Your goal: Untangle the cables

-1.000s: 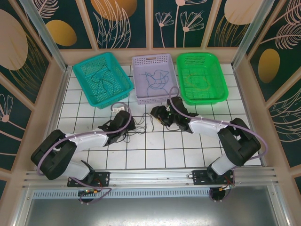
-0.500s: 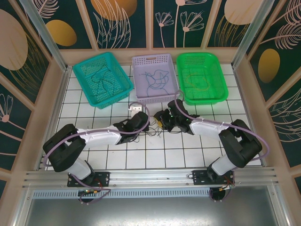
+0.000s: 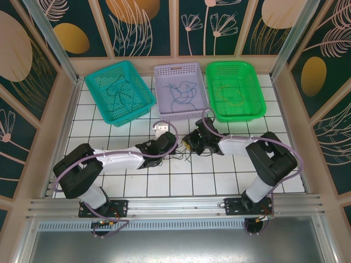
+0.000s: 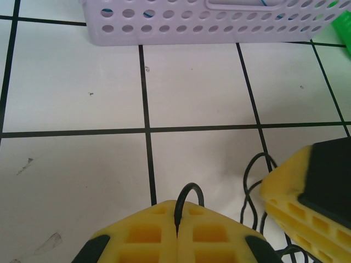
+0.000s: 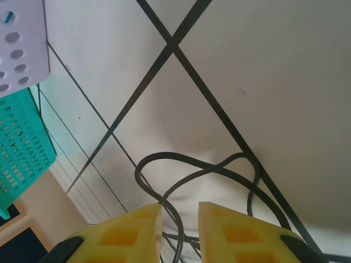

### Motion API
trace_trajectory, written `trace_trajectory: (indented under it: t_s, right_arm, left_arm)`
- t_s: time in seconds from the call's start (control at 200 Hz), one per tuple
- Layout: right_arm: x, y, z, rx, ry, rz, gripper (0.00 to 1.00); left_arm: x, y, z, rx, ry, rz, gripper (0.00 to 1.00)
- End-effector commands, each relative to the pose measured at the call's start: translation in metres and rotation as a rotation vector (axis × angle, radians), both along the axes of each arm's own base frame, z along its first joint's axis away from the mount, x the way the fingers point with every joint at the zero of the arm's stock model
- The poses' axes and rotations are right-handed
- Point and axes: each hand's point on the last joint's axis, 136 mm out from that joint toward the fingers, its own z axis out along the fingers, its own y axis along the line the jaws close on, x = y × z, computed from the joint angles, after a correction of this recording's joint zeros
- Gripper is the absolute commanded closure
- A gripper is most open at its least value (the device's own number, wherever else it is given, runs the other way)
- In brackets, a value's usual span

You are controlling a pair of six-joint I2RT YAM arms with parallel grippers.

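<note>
Left wrist view, bottom centre: our left gripper [image 4: 177,222] is clenched on a thin black cable loop [image 4: 190,188]; beyond, at top, we see a perforated lilac plastic basket [image 4: 192,24]. Our right gripper [image 5: 180,213] stands slightly parted, dark strands [image 5: 164,155] between.

The table [image 3: 181,181] is white tile ruled by a black grid. The teal basket [image 3: 131,114] at far left carries dark cables [image 3: 118,90]. The lilac basket [image 3: 181,68] in the middle is dotted with round holes and holds dark blue cables [image 3: 181,93]. The bright green basket [image 3: 238,116] at far right holds yellow cables [image 3: 233,101].

The wall panels [image 3: 131,27] are deep blue-green, with pale line-drawn leaves and flowers and golden-orange discs.

The left arm [image 3: 118,160] and right arm [image 3: 236,145] are white with black joints, trailed by lilac arm cables [image 3: 299,164].

The left gripper [image 4: 176,211] and right gripper [image 5: 180,216] have yellow fingers in a waffle grid, backed with black. A black cable [image 4: 190,186] loops over the white tile.
</note>
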Motion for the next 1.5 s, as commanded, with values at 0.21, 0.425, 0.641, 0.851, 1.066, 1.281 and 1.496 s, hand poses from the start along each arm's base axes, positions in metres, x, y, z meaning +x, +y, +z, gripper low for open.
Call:
trace_trajectory:
  t_s: [0.21, 0.425, 0.641, 0.851, 1.066, 1.281, 1.496]
  right_arm:
    - [0.015, 0.002, 0.002, 0.004, -0.037, -0.019, 0.76]
    - [0.022, 0.010, 0.003, 0.029, -0.056, -0.008, 0.74]
    - [0.026, 0.008, 0.007, 0.024, -0.072, -0.012, 0.74]
    - [0.024, 0.004, -0.005, 0.010, -0.054, -0.020, 0.93]
    - [0.027, 0.002, 0.012, 0.032, -0.098, -0.032, 1.00]
    - [0.034, -0.036, 0.067, -0.045, -0.236, -0.085, 1.00]
    - [0.051, -0.108, 0.132, -0.173, -0.435, -0.163, 1.00]
  left_arm:
    - [0.002, -0.006, 0.007, 0.008, -0.017, -0.012, 1.00]
    - [0.000, -0.008, 0.006, -0.004, -0.010, -0.020, 1.00]
    - [-0.001, -0.009, 0.000, -0.012, 0.002, -0.020, 1.00]
    - [0.001, -0.009, 0.005, -0.012, -0.012, -0.013, 1.00]
    - [0.001, 0.000, -0.003, 0.023, 0.009, 0.026, 1.00]
    - [-0.003, 0.023, -0.028, 0.149, 0.077, 0.117, 1.00]
    - [-0.010, 0.041, -0.032, 0.167, 0.086, 0.160, 1.00]
